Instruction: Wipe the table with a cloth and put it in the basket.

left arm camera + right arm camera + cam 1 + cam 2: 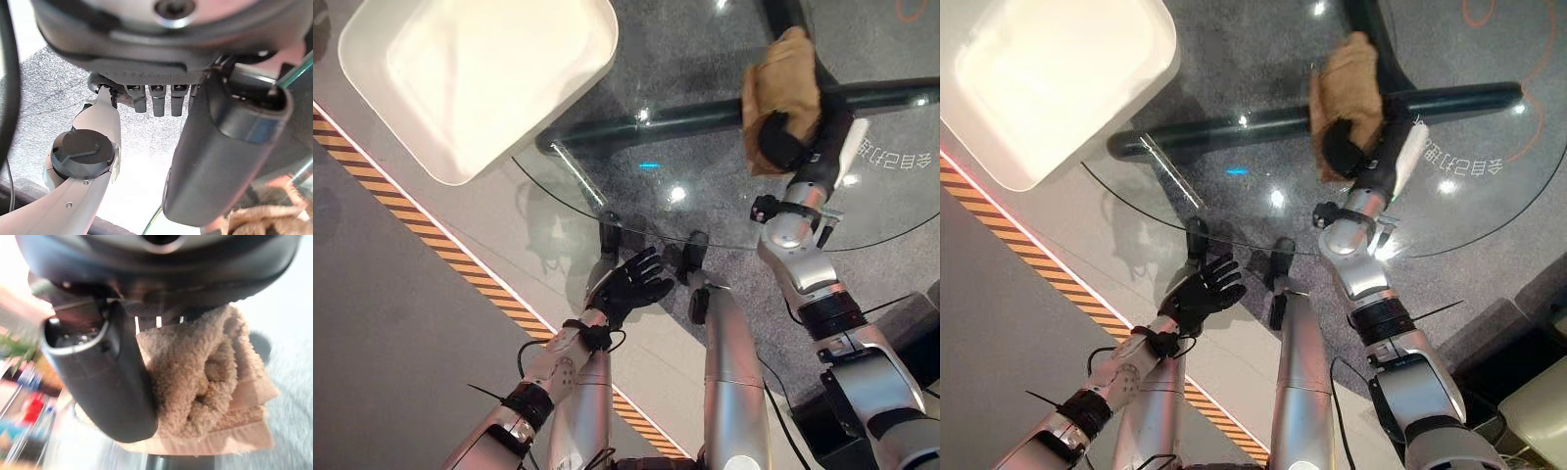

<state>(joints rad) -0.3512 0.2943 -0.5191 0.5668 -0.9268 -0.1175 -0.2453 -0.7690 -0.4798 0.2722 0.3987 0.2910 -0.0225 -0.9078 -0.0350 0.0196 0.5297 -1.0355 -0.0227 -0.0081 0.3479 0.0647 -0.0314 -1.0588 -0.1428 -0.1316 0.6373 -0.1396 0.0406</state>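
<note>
The right hand (783,137) grips a bunched tan terry cloth (781,83) on the round glass table (636,211), fingers curled into its folds; most of the cloth lies past the fingertips. The left hand (631,284) hangs off the table's edge, fingers spread, empty. A white basket (470,73) lies to the left. White writing beside the right wrist cannot be read.

A grey speckled carpet (705,59) lies under everything, crossed by dark tubular bars (705,116) that meet in a cross — one runs sideways, another runs away from the camera. A pale floor band (499,245) borders the carpet, and beside it runs a diagonal strip of orange-and-black hazard tape (421,230) — past that, smooth grey flooring (382,343). An orange line (1489,15) curves on the carpet at the far right.
</note>
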